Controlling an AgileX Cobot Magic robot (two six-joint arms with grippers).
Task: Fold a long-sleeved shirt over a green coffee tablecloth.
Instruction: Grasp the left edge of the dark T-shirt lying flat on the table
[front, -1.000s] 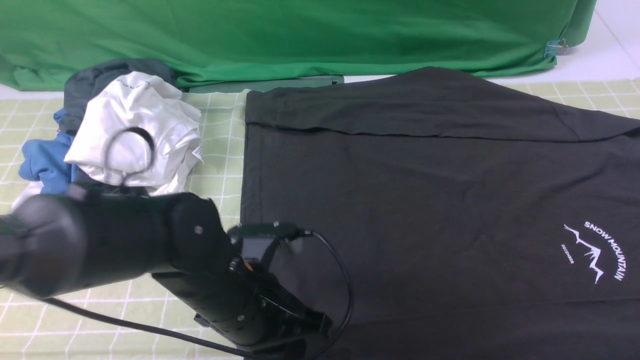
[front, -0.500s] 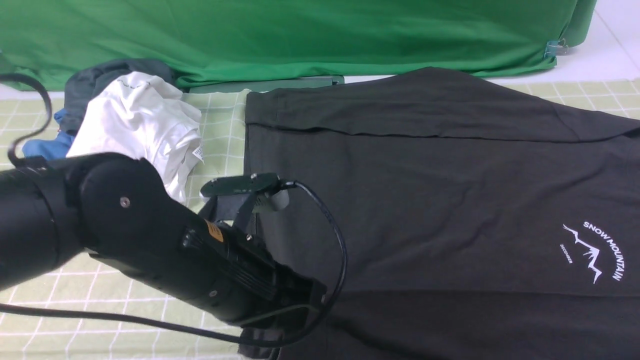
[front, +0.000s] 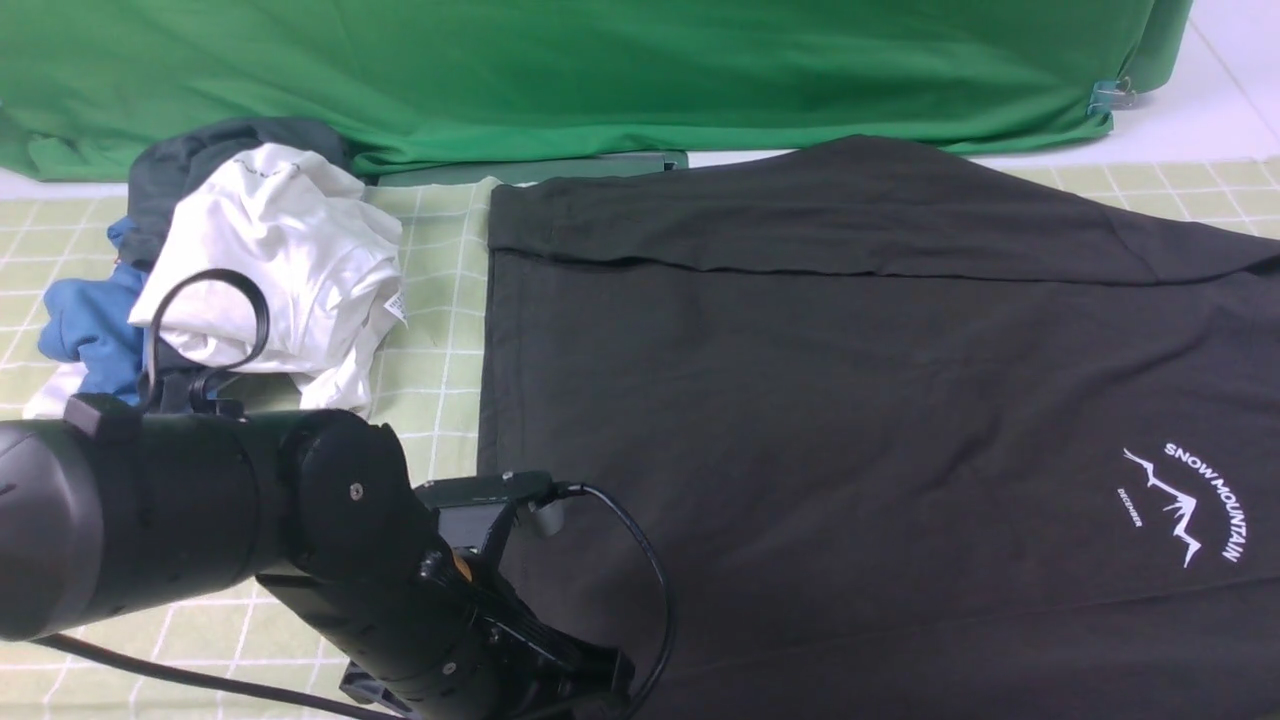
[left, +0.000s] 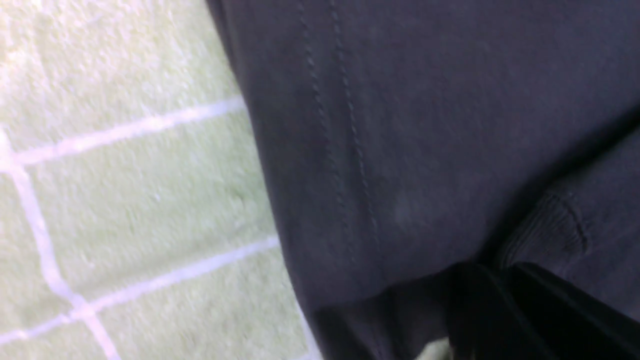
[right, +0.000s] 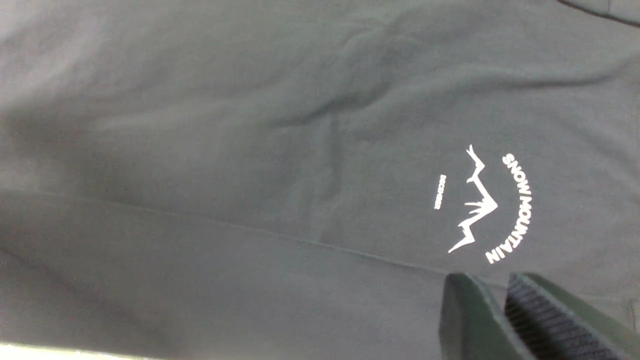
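On my screens the wide pale yellow-green tablecloth with its white grid lines (front: 420, 300) covers the table, and a plain deep green fabric backdrop (front: 600, 70) hangs across the far edge. The large black cotton long-sleeved shirt (front: 850, 400) lies flat on the tablecloth, filling the middle and right of the front view, with a fold running along its far side. My bulky black left arm (front: 200, 520) reaches in low from the near left, its cable looping over the shirt's left edge. Beyond it, a heap holds a crumpled white shirt with a label tag (front: 290, 260) beside a blue garment (front: 85, 325). In the left wrist view the left gripper (left: 502, 280) sits at the shirt's stitched hem, right where black cloth meets the grid. Its fingers are drawn close together, and I cannot tell whether any cloth is nipped between them. The right gripper (right: 500, 295) is likewise narrowed to a sliver, holding nothing I can see, above the shirt just beside the small white "SNOW MOUNTAIN" print (front: 1190, 505).
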